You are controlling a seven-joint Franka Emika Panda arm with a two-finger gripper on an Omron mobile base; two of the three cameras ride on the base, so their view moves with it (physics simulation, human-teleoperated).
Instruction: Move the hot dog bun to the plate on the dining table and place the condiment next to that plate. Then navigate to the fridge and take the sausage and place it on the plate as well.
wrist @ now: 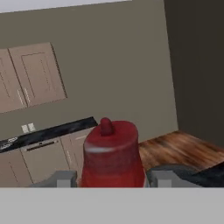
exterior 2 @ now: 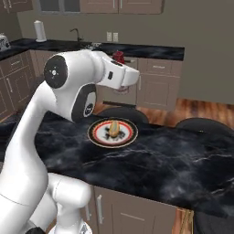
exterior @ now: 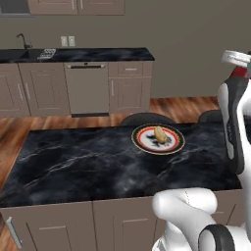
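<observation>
A kitchen with plain taupe walls [exterior: 196, 39] and a glossy wood-plank floor [exterior: 181, 108]. Along the far wall, shaker-style base cabinets [exterior: 130, 88] flank a dishwasher [exterior: 87, 88] beneath a black marbled worktop [exterior: 98, 54] with a sink tap [exterior: 22, 40], wall outlets [exterior: 67, 41] above it. A paper towel roll [exterior 2: 40, 30] stands at the far end.
</observation>
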